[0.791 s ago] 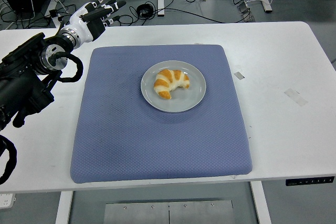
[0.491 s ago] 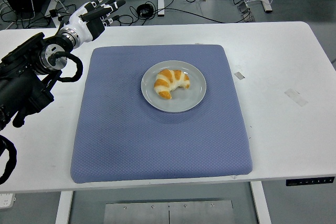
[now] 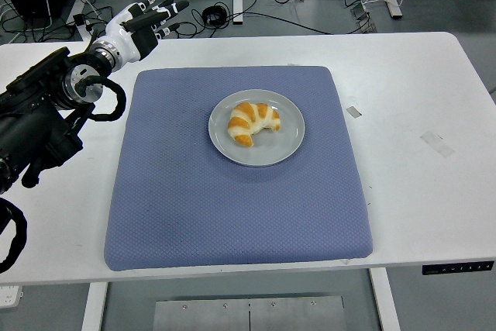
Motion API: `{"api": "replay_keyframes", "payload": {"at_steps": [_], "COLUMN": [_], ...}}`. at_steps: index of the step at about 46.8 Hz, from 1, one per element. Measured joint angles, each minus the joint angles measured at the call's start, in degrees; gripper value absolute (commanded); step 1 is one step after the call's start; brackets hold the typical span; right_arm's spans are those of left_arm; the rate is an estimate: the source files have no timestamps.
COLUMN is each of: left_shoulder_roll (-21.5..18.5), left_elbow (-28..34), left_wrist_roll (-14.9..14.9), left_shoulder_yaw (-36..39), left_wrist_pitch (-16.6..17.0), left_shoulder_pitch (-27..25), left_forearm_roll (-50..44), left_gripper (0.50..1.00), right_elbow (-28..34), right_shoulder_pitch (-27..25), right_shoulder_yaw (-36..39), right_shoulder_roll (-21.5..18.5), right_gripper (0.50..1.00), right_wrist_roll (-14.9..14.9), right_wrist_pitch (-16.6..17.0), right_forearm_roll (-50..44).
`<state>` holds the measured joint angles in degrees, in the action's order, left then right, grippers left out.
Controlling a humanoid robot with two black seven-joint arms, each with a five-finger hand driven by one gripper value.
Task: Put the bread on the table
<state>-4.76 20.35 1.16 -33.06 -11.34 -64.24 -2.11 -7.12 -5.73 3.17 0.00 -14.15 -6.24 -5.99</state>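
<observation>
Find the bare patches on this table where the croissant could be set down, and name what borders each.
The croissant lies on the plate, mid-mat. Free: the blue mat all round the plate, widest toward the near edge; the white table right of the mat, bearing only tape scraps. Crowded: the left strip, under the left hand and arm.

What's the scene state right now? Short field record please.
bread: golden crescent-shaped croissant, lying on the plate
plate: round grey plate, on the mat's centre
mat: blue textured square mat, flat on the white table
left hand: white-and-black five-fingered hand, fingers spread, empty, above the table's far-left corner, clear of the mat
right hand: not in view
task status: bread not yet grasped
</observation>
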Motion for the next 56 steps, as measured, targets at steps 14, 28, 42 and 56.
{"api": "replay_keyframes", "payload": {"at_steps": [14,28,42,56], "left_shoulder_roll": [2.4,2.0,1.7,1.4], "left_elbow": [0.5,0.1,-1.2,-1.2], "left_wrist_roll": [-0.1,-0.1,0.2,-0.6], "left_shoulder_yaw": [0.4,1.2,4.2,13.0], "left_wrist_pitch": [0.0,0.3,1.4,4.8], "left_shoulder_pitch": [-1.1,-5.0,-5.8,-8.8], "left_forearm_roll": [0.1,0.4,0.8,13.0], "left_gripper": [0.98,0.98,0.978,0.971], "right_elbow": [0.0,0.0,0.0,0.0], "right_shoulder_pitch": [0.0,0.0,0.0,0.0], "right_shoulder_yaw": [0.0,0.0,0.0,0.0], "right_shoulder_roll": [0.0,0.0,0.0,0.0], "right_gripper": [1.0,1.0,1.0,1.0], "right_wrist_roll": [0.0,-0.1,0.0,0.0], "right_wrist_pitch": [0.0,0.0,0.0,0.0], "right_forearm_roll": [0.0,0.0,0.0,0.0]}}
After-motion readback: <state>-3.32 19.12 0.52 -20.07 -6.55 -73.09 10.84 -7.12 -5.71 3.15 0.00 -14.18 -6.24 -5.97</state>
